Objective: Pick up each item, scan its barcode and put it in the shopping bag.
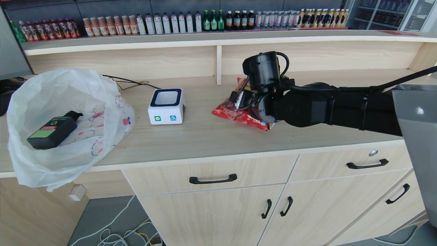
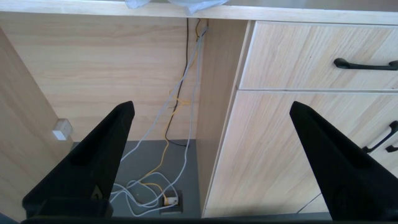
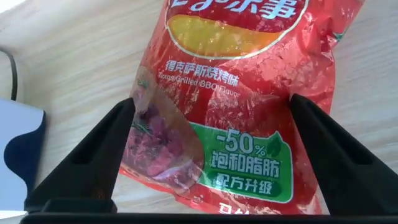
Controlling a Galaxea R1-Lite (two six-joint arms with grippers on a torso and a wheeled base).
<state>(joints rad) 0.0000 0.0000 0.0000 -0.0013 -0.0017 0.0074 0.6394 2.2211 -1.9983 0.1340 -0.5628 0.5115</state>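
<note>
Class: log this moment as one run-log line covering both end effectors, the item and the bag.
right end effector: open, over chip bag on counter | left end effector: open, below counter | shopping bag: holds black bottle

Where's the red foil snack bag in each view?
Head view: the red foil snack bag lies on the wooden counter, right of centre.
Left wrist view: aimed at the cabinet front below the counter, away from the bag.
Right wrist view: the bag sits centre, close up.
Shared landmark: white box scanner with dark blue rim.
</note>
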